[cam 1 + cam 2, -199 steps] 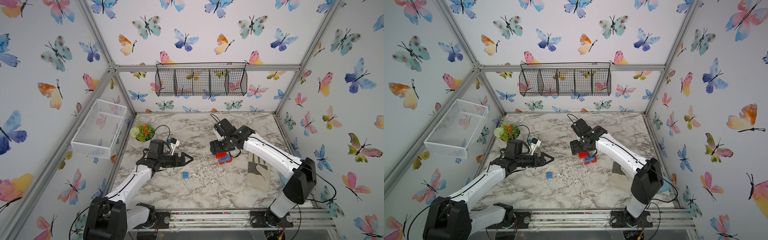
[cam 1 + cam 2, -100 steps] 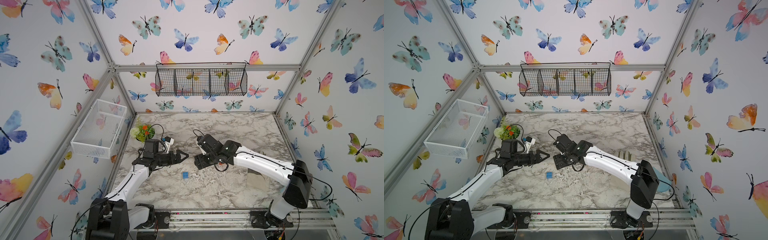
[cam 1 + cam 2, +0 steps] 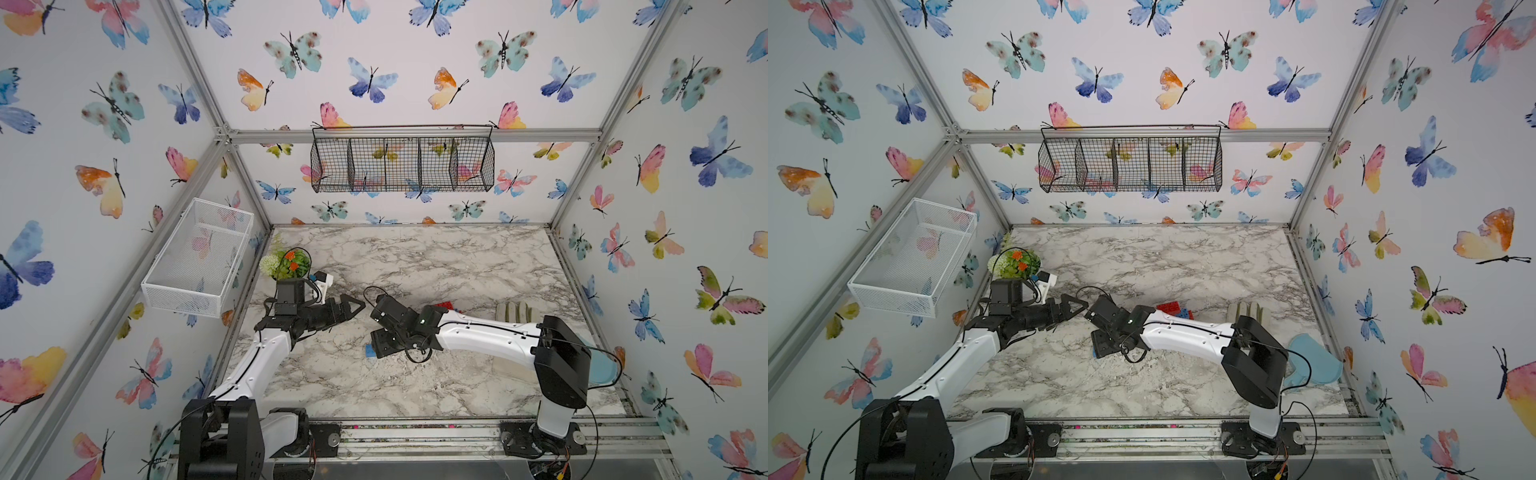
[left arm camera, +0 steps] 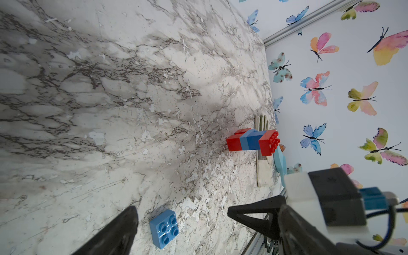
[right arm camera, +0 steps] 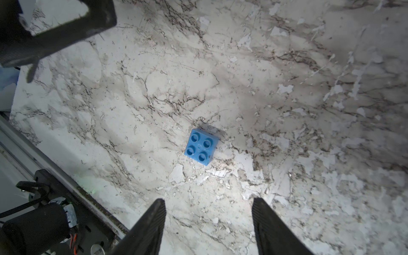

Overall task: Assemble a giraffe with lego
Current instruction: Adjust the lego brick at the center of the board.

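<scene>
Our right arm has swung away from the part-built giraffe point(image 4: 251, 141) and now reaches across the desk point(image 3: 436, 257) toward the left arm's side, so our right gripper point(image 5: 208, 203) hangs over the loose small blue brick point(image 5: 201, 146). A second ago that gripper was over the red-and-blue stack; now the stack stands on its own, free of both arms, just beside the pale glove point(image 4: 262, 172) near the right wall, with a long red brick on top of blue and red ones. We take that to mean the last brick has been set down and let go, and the blue square is the next piece to fetch. The right gripper's fingers point(image 5: 152, 223) stand apart with nothing between them, though narrower than they were a moment back, and the brick lies studs up on the marble ahead of them, not yet touched. Our left gripper point(image 4: 183, 216) is released and empty too, hovering near the same brick, having drawn slightly back toward the potted flowers point(image 3: 286, 262). In both top views the right wrist covers most of the brick, leaving only a blue edge showing.
</scene>
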{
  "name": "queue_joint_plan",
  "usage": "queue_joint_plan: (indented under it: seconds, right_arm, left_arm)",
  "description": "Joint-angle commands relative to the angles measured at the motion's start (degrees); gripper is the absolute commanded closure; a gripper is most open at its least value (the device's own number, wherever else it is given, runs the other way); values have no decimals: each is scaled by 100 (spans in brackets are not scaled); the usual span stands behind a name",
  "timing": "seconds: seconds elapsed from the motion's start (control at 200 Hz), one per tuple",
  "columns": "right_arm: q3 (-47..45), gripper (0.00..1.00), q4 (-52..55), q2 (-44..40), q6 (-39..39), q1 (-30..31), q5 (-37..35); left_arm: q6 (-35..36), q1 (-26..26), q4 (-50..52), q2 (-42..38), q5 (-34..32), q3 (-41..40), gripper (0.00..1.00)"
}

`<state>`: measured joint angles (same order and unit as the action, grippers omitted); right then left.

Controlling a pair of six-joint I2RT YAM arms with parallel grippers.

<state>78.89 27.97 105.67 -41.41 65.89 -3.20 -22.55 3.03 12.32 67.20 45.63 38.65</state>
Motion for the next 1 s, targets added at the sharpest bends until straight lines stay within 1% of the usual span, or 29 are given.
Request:
queue_joint_plan:
  seconds: [0.0, 0.31, 0.526, 0.711, 0.996]
  right_arm:
    - [-93, 36, -422, 184, -288, 150, -242]
    - [279, 37, -477, 862, -480, 236, -555]
    - [386, 37, -735, 1120, -439, 265, -542]
    - [636, 37, -664, 1404, -380, 289, -524]
    - [879, 37, -287, 1667, -402, 327, -761]
  left_arm:
    - [4, -40, 78, -9, -71, 63, 2]
    - [-5, -61, 96, -23, -152, 53, 2]
    - [-44, -59, 89, -52, -212, 28, 2]
    - [-53, -66, 87, -45, -230, 16, 2]
    - [-49, -66, 87, -58, -247, 14, 2]
